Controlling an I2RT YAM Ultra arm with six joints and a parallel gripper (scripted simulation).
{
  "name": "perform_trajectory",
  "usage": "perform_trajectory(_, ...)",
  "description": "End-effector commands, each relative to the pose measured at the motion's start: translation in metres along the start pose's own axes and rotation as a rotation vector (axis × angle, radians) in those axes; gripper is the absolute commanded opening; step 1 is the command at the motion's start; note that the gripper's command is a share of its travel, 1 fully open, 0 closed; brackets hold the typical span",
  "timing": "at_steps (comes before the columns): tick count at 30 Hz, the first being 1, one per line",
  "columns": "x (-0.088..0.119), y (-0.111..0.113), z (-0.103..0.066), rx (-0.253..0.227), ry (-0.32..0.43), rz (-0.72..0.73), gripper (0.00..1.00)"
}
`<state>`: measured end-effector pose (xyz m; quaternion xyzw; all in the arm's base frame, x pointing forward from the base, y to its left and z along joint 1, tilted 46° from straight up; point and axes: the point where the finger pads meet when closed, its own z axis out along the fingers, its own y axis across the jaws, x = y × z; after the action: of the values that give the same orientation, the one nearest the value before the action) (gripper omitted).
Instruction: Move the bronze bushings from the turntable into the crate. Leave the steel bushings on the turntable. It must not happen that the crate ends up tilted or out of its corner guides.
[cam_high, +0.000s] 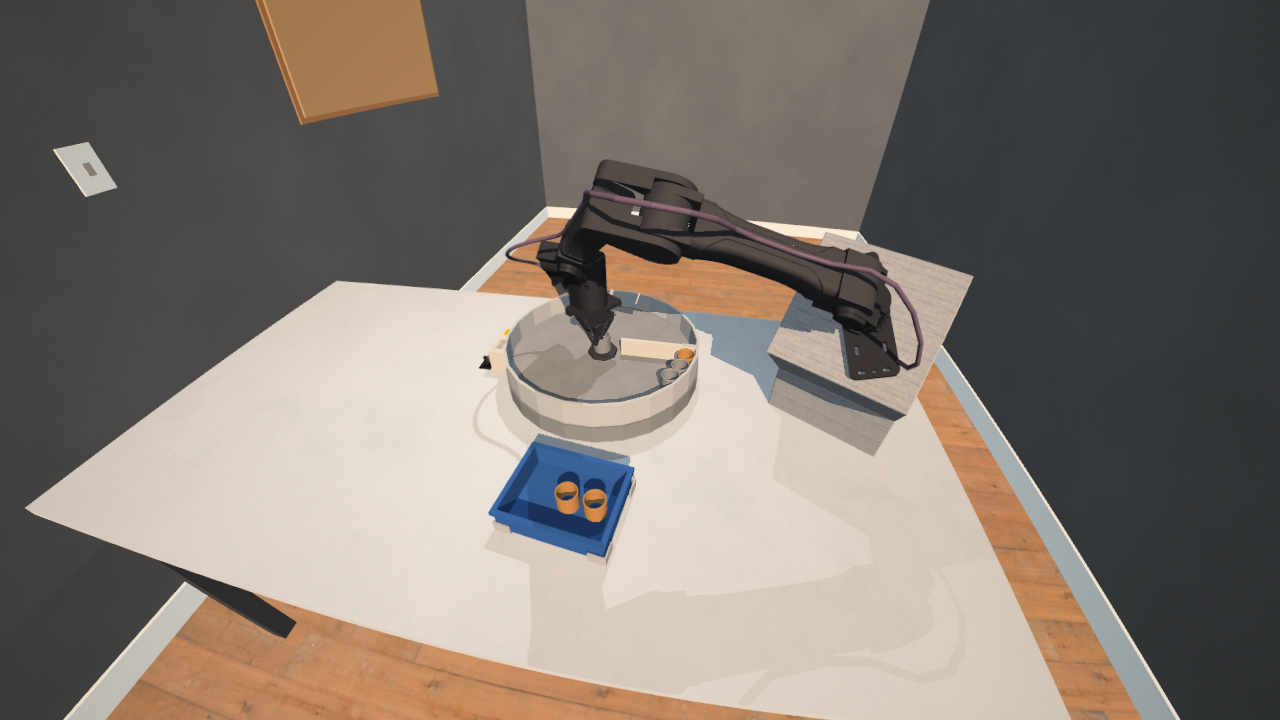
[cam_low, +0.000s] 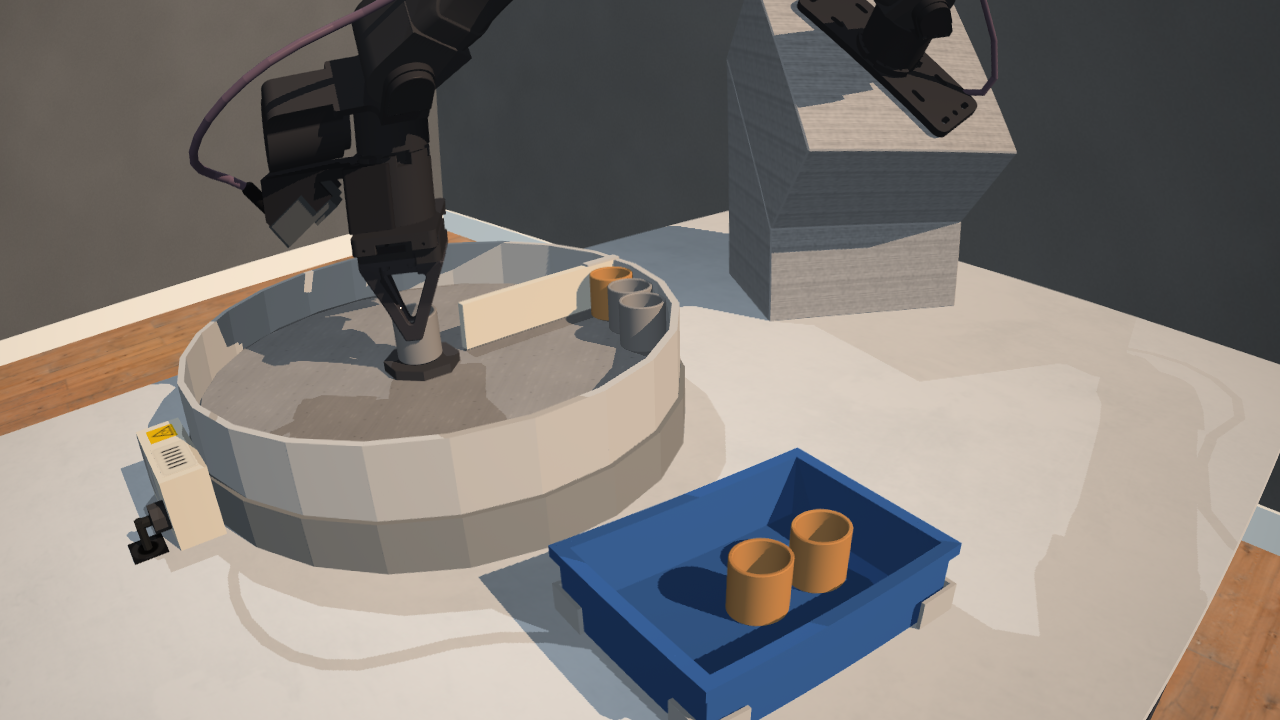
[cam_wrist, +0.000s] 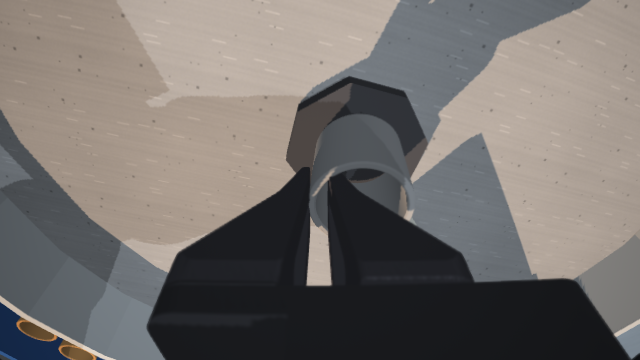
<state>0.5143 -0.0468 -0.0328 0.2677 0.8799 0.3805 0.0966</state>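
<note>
My gripper (cam_high: 597, 336) (cam_low: 413, 319) (cam_wrist: 319, 181) is shut on the wall of a grey steel bushing (cam_high: 603, 345) (cam_low: 418, 340) (cam_wrist: 365, 150). One finger is inside it and one outside. The bushing stands upright over the dark octagonal hub (cam_low: 420, 367) (cam_wrist: 350, 95) at the centre of the turntable (cam_high: 590, 413) (cam_low: 402, 465). One bronze bushing (cam_high: 684, 354) (cam_low: 606, 286) and two steel bushings (cam_low: 629, 293) (cam_low: 644, 320) stand by the turntable's rim, in front of a cream divider (cam_high: 648, 347) (cam_low: 519, 308). Two bronze bushings (cam_high: 566, 496) (cam_high: 595, 504) (cam_low: 759, 580) (cam_low: 820, 549) stand in the blue crate (cam_high: 512, 492) (cam_low: 626, 608).
The arm's grey pedestal (cam_high: 859, 367) (cam_low: 850, 223) stands to the right of the turntable. A cream control box (cam_high: 494, 353) (cam_low: 179, 483) sits on the turntable's left side. The crate stands just in front of the turntable on the white table.
</note>
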Motion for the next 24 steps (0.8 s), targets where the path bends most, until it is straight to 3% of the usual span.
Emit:
perform_trajectory(1, -0.0079, -0.005, -0.0229, -0.001, -0.034, 0.018, 0.0)
perform_trajectory(3, -0.0079, -0.005, -0.0229, -0.001, -0.034, 0.018, 0.0)
perform_trajectory(4, -0.0079, -0.005, -0.0229, -0.001, -0.034, 0.018, 0.16)
perform_trajectory(24, -0.0078, -0.0047, -0.0229, -0.003, -0.033, 0.018, 0.16)
